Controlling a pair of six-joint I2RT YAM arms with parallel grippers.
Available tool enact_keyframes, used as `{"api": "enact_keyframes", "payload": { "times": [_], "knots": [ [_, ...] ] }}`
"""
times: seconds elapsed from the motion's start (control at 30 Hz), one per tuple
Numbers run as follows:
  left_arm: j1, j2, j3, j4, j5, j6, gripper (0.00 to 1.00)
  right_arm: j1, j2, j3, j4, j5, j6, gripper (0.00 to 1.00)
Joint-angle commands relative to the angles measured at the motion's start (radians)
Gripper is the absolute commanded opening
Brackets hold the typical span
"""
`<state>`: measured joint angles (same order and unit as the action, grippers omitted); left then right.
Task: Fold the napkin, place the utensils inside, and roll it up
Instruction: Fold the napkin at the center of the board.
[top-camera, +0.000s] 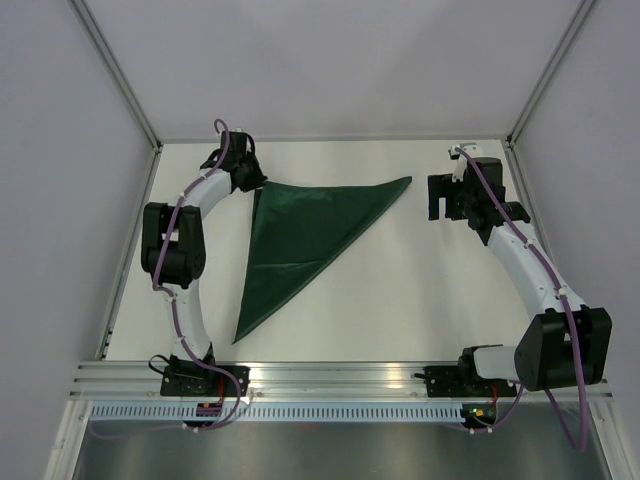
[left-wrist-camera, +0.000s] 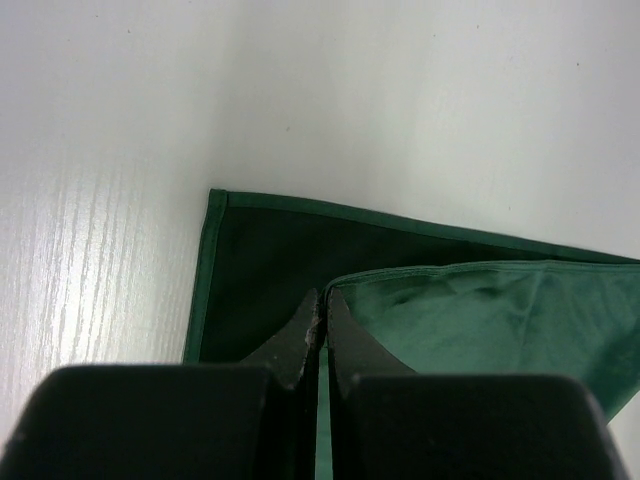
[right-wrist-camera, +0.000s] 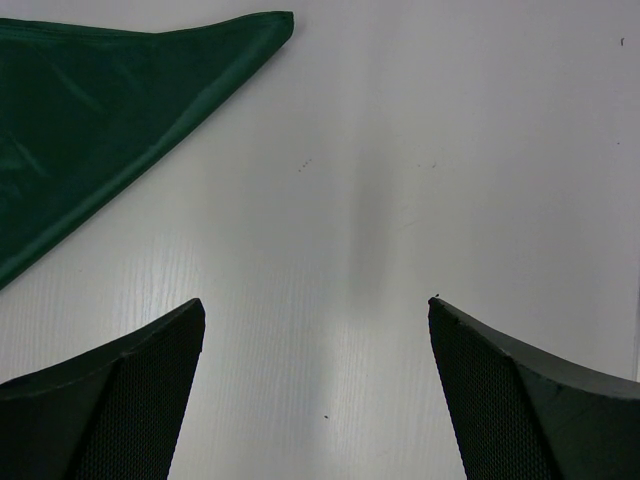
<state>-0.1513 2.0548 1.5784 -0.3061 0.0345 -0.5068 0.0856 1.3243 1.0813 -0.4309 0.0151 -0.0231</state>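
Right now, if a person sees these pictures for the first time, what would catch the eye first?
The dark green napkin, folded into a triangle, stands out on the white table between the arms. At its far left corner the left tool is shut on the upper layer's tip. The right tool hangs wide open over the table, right of the napkin's far right tip.

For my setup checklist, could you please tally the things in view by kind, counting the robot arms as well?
Dark green napkin: 1
Robot arms: 2 (left arm, right arm)
Total: 3
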Motion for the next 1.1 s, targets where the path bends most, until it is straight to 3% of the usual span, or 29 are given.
{"api": "enact_keyframes", "payload": {
  "times": [0.0,0.5,0.6,0.63,0.73,0.83,0.9,1.07],
  "knots": [
    [0.015,0.016,0.051,0.001,0.034,0.033,0.02,-0.001,0.010,0.003,-0.020,0.008,-0.001,0.97],
    [0.025,0.053,0.061,-0.007,0.028,0.042,0.02,-0.003,0.012,0.002,-0.023,0.006,-0.005,0.97],
    [0.027,0.057,0.060,-0.007,0.019,0.042,0.19,-0.003,0.012,0.002,-0.025,0.005,-0.005,0.97],
    [0.029,0.056,0.058,-0.005,0.004,0.042,0.39,-0.003,0.012,0.002,-0.025,0.003,-0.005,0.97],
    [0.036,0.047,0.066,0.001,-0.025,0.051,0.64,-0.003,0.012,0.002,-0.029,-0.001,-0.005,0.97],
    [0.051,0.003,0.058,0.001,-0.077,0.068,0.73,-0.001,0.010,0.005,-0.035,-0.010,-0.005,0.97],
    [0.065,-0.036,0.029,-0.001,-0.116,0.077,0.87,-0.003,0.006,0.005,-0.038,-0.020,-0.003,0.97],
    [0.126,-0.142,-0.043,-0.060,-0.281,0.117,0.85,-0.003,-0.002,0.014,-0.052,-0.073,-0.006,0.97]
  ]
}}
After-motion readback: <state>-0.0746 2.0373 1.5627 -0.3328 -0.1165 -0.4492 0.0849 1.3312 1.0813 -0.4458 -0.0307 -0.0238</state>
